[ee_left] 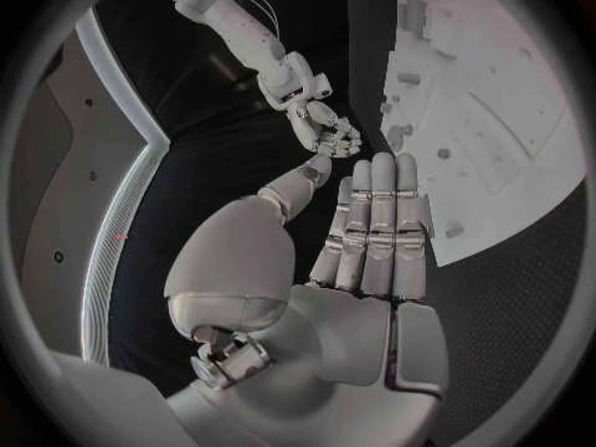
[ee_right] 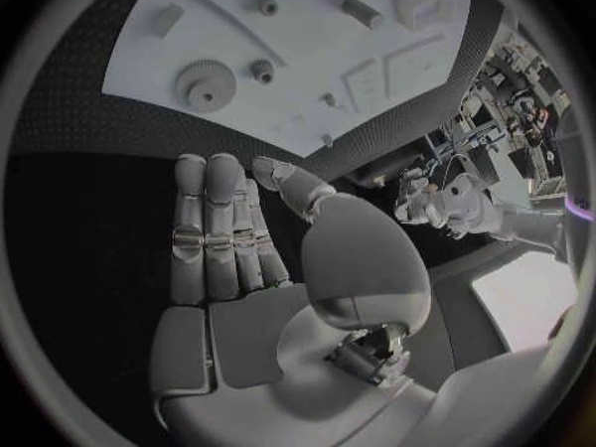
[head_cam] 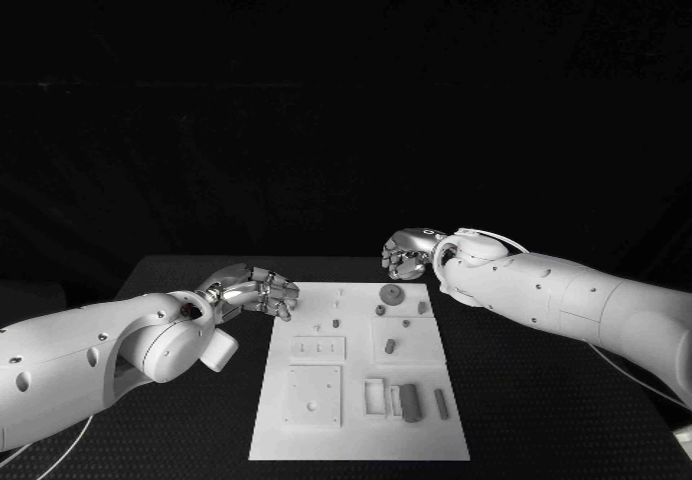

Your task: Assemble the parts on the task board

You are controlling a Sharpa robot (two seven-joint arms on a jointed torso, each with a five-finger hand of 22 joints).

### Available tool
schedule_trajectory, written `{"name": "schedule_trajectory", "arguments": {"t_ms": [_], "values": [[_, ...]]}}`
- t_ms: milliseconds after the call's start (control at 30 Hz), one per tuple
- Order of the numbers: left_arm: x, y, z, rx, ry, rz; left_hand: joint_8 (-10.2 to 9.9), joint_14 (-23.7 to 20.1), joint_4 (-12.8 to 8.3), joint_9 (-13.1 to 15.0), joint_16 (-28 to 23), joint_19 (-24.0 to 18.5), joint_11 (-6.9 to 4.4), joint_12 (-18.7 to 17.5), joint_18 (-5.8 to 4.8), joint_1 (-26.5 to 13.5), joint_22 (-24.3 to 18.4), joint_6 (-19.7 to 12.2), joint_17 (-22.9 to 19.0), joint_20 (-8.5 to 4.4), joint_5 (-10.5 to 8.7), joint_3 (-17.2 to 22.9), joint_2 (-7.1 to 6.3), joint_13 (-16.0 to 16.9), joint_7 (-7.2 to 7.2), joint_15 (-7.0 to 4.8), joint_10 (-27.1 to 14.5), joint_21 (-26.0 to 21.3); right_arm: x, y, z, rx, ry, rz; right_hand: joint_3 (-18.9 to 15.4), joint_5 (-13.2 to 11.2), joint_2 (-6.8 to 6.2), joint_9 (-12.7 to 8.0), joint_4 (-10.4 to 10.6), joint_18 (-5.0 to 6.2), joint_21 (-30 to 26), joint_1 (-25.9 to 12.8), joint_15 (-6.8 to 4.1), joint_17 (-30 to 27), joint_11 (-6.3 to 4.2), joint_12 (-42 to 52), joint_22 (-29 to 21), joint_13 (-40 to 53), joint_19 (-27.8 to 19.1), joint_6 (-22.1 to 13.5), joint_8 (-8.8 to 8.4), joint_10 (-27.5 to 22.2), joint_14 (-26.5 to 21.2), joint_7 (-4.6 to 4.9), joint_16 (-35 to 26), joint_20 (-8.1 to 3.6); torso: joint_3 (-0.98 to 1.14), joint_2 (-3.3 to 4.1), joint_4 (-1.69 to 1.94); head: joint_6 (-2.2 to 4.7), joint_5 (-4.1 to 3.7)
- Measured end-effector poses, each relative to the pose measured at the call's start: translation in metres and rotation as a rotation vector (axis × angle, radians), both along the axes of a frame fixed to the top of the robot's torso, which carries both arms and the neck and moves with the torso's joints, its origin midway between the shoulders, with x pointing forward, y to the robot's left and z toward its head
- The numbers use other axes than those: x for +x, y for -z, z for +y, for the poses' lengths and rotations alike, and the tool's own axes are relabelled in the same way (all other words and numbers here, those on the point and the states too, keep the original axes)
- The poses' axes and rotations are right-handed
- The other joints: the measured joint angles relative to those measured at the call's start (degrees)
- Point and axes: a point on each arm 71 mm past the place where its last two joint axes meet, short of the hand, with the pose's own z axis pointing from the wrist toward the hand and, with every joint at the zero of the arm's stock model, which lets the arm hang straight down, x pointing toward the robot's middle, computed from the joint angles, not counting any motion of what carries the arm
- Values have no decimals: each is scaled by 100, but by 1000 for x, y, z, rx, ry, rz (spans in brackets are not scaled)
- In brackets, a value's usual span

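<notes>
The white task board (head_cam: 361, 440) lies in the middle of the table. On it are grey parts: a round gear (head_cam: 391, 293) at its far end, a short peg (head_cam: 389, 346) mid-board and a dark cylinder (head_cam: 410, 402) near the front. My left hand (head_cam: 257, 290) hovers at the board's far left corner, fingers straight and holding nothing (ee_left: 372, 228). My right hand (head_cam: 411, 252) hangs just beyond the far edge, above the gear, and is also empty (ee_right: 218, 228). The right wrist view shows the gear (ee_right: 205, 82) beside a smaller gear (ee_right: 262, 70).
The black table (head_cam: 548, 400) stretches bare to both sides of the board. Raised white blocks (head_cam: 319, 348) and a recessed square (head_cam: 313, 395) stand on the board's left half. A thin cable loops off my right wrist (head_cam: 490, 236).
</notes>
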Motion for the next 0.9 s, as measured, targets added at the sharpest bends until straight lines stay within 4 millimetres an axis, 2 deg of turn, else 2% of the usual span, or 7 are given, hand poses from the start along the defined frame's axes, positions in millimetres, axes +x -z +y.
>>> {"name": "schedule_trajectory", "arguments": {"t_ms": [67,200,400,633,667,900], "values": [[-1,-2,-1,-4,3,-2,-20,0,0,0,-34,0,1,-15,0,-24,1,-25,11,0,0,0,-24,6,-9,0,-1,0,-2,2,2,-17,-11,-4,0,0,-82,-9,0,-27,86,-35,13,26,51,-60,-2,-15,12,-36,-32,-53,28,34,65,-30,-5,34,13,8,-15],[-2,-3,0,-5,3,-5,-20,-20,15,0,-34,-42,20,-37,0,-23,6,-35,22,1,0,-15,-23,6,0,20,-20,-22,-8,9,6,-49,-33,-1,24,0,-176,-32,24,-45,245,-86,13,83,62,-130,-3,-34,21,-74,-89,-63,29,71,200,-39,-15,113,26,30,-34],[-3,-3,-1,-7,5,-7,-20,-20,15,0,-57,-42,21,-37,0,-46,6,-45,37,1,0,-15,-46,11,11,20,-61,-22,-18,13,6,-70,-60,14,-9,0,-316,-44,89,-57,383,-225,54,109,90,-227,-3,-65,-10,-113,-128,-133,27,68,303,-70,-21,197,28,42,-37],[-2,-3,-1,-7,5,-9,-43,-20,30,1,-79,-42,21,-60,0,-68,12,-45,43,1,0,-30,-23,17,11,20,-61,-22,-20,15,12,-90,-76,19,9,-1,-368,-50,137,-65,464,-278,73,114,122,-282,-3,-80,-32,-115,-149,-165,8,69,341,-90,-23,254,27,53,-29],[-2,-3,-1,-7,5,-9,-43,-20,30,1,-79,-42,21,-60,0,-68,12,-49,45,1,0,-30,-23,17,15,20,-61,-22,-21,16,13,-92,-77,20,23,0,-366,-49,152,-91,464,-275,73,114,122,-282,-3,-80,-34,-135,-149,-165,8,50,364,-92,-23,262,29,57,-34],[-3,-4,-3,-8,8,-10,-43,-20,30,1,-79,-42,21,-60,-1,-90,17,-65,57,1,0,-30,-46,23,31,20,-61,-22,-21,22,16,-113,-78,22,39,-1,-366,-49,167,-92,524,-275,73,122,122,-304,-2,-79,-41,-135,-149,-165,7,50,418,-98,-24,298,42,59,-27]]}}
